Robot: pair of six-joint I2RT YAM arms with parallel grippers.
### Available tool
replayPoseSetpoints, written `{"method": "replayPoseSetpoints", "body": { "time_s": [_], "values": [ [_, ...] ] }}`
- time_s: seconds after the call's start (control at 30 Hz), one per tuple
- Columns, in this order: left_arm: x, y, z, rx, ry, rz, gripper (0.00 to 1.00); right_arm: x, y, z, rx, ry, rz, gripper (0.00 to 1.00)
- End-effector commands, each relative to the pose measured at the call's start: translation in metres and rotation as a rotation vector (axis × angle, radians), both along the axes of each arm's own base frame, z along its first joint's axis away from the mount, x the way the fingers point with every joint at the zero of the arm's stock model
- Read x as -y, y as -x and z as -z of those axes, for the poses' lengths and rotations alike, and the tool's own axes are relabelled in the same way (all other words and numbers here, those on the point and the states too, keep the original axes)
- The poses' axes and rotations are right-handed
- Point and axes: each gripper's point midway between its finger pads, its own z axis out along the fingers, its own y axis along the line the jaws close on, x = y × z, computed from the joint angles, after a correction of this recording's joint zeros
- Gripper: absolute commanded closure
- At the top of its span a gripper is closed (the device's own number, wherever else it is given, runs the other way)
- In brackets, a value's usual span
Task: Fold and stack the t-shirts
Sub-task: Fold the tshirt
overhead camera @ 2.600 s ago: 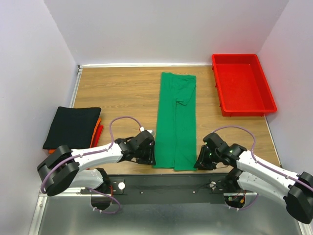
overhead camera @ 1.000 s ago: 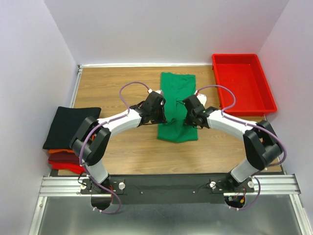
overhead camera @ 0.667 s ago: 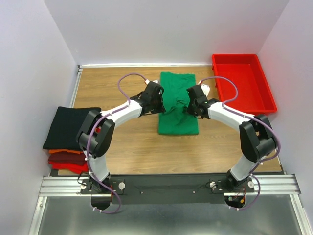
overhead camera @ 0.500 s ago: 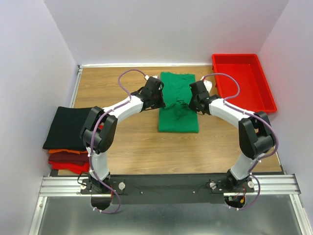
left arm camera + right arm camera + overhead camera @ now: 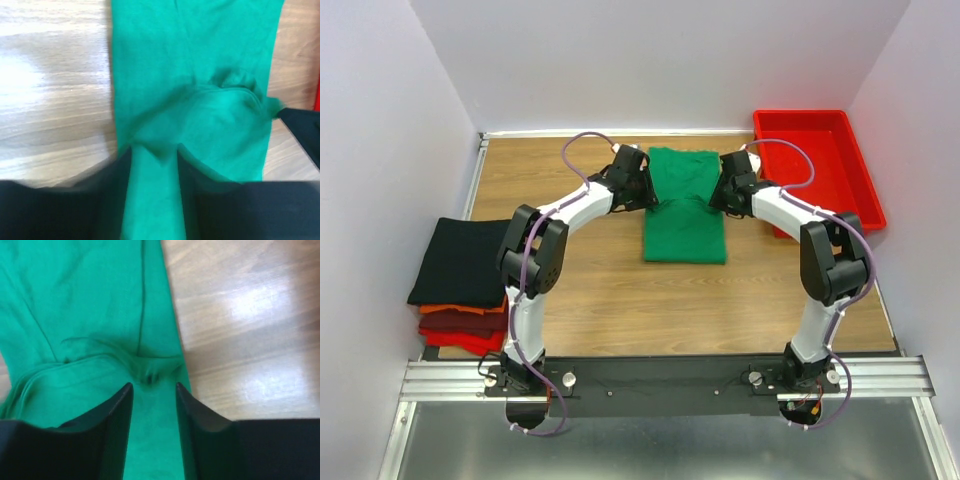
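Green t-shirt [image 5: 685,222]: folded to a short rectangle, lying flat on the table [image 5: 580,290], centre towards the far edge; we note a puckered crease near its middle.
Left gripper [image 5: 640,192]: at the shirt's left edge, fingers apart, green cloth showing in the gap.
Right gripper [image 5: 723,193]: at the shirt's right edge, fingers likewise apart over green cloth.
Folded t-shirts [image 5: 468,262]: black on top, orange and red beneath, stacked at the table's left side, well apart from the green one.
Red tray [image 5: 817,170]: far right corner of the table.
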Motion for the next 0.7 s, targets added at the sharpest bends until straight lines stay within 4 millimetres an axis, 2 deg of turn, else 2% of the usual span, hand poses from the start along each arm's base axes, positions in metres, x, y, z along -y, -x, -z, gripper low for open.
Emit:
{"method": "replayPoseSetpoints", "body": {
  "time_s": [0.0,0.03,0.07,0.17,0.27,0.4,0.43,0.47,0.53,0.6,0.67],
  "values": [
    [-0.001,-0.014,-0.012,0.05,0.032,0.044,0.22,-0.008,-0.02,-0.015,0.05,-0.03,-0.044,0.42],
    [-0.001,-0.017,-0.019,0.069,0.039,0.059,0.06,-0.009,-0.02,-0.023,0.067,-0.033,-0.048,0.36],
    [-0.006,-0.021,-0.027,0.086,0.042,0.056,0.05,-0.008,-0.018,-0.025,0.069,-0.033,-0.051,0.3],
    [-0.016,-0.022,-0.045,0.132,0.031,0.023,0.05,-0.007,-0.012,-0.038,0.093,-0.043,-0.057,0.29],
    [-0.017,-0.012,-0.042,0.112,0.039,0.027,0.13,-0.012,-0.001,-0.032,0.075,-0.065,-0.085,0.3],
    [-0.002,-0.001,-0.033,0.097,0.043,0.056,0.35,-0.027,0.006,-0.018,0.051,-0.058,-0.119,0.4],
    [0.008,0.003,-0.033,0.096,0.048,0.075,0.47,-0.031,0.005,-0.017,0.05,-0.06,-0.126,0.41],
    [0.013,0.004,-0.029,0.085,0.052,0.088,0.54,-0.041,0.003,-0.022,0.061,-0.068,-0.147,0.41],
    [0.021,0.008,-0.025,0.069,0.064,0.104,0.71,-0.048,-0.001,-0.014,0.055,-0.05,-0.159,0.41],
    [0.031,0.013,-0.02,0.057,0.079,0.132,0.84,-0.057,-0.007,-0.015,0.067,-0.04,-0.172,0.41],
    [0.041,0.024,-0.013,0.033,0.096,0.161,0.87,-0.06,-0.008,-0.003,0.047,-0.022,-0.175,0.41]
  ]
}}
